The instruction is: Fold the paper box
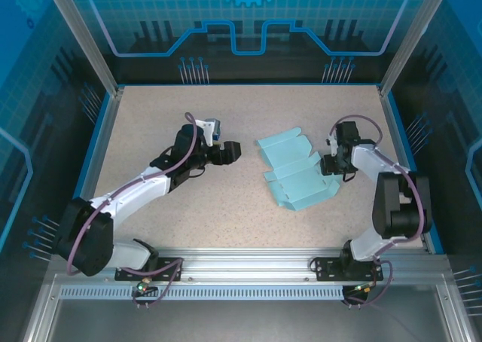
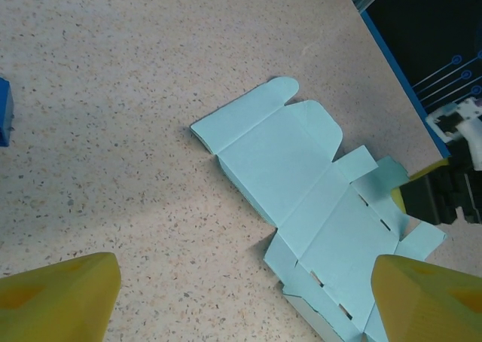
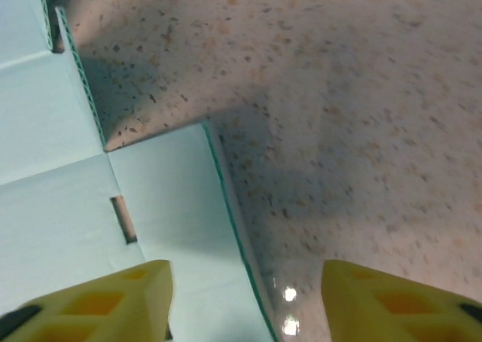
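Lying on desk (image 1: 226, 214): one paper box (image 1: 295, 174) (image 2: 301, 191) (image 3: 60, 206), unfolded, near corner cut off in left wrist view.
Left gripper (image 1: 232, 152) (image 2: 245, 270): spread wide, empty.
Right gripper (image 1: 331, 166) (image 3: 245, 274): spread, straddling one flap edge.

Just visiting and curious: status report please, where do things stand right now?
Left tool open, hovering short of the paper box. Right tool open, straddling a raised flap edge. Paper box unfolded, mostly flat. Blue block well aside.

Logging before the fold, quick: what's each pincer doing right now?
Left pincer: open, empty.
Right pincer: open, straddling an edge of the pale blue flat paper box cut-out.
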Controlling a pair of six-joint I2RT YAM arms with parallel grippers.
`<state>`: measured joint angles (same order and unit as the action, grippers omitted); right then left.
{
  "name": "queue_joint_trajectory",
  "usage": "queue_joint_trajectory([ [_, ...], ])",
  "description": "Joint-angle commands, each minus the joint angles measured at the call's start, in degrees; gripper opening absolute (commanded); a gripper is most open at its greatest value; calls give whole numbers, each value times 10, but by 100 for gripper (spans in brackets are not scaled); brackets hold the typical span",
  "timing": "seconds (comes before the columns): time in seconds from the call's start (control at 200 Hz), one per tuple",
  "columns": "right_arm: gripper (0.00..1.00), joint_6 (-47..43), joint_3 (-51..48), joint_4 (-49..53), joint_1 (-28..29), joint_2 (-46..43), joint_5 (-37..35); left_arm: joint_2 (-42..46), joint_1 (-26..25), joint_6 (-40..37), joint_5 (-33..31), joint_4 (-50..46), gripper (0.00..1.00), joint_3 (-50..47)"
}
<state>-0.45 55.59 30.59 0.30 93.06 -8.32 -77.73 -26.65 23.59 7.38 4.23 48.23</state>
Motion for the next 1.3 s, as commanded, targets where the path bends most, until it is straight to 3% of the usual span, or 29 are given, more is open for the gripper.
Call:
queue_joint_trajectory([
  [0.0, 42, -26, 33, 26, -7, 39, 28, -3, -10, 8, 6, -7, 88, 14],
  [0.235, 13, -46, 38, 20, 6, 30, 49, 2, -14, 3, -10, -13, 87, 6],
  [0.375, 3, -65, 27, 6, 39, -21, 90, 1, -14, 2, -14, -10, 86, 9],
  [0.65, 0, -85, -4, -25, 95, -135, 204, -1, -15, -25, -15, -28, 83, 19],
  [0.745, 0, -107, -15, -46, 101, -164, 263, 6, -19, -96, -15, -16, 82, 20],
  [0.855, 0, -146, -6, -48, 125, -166, 283, 13, -19, -226, -18, -10, 86, 42],
  [1.035, 0, -220, 30, -31, 157, -136, 292, -28, 5, -436, -51, -104, 87, 151],
  [1.296, 0, -269, 43, -26, 151, -127, 342, -84, 117, -486, 172, -276, 88, 257],
])
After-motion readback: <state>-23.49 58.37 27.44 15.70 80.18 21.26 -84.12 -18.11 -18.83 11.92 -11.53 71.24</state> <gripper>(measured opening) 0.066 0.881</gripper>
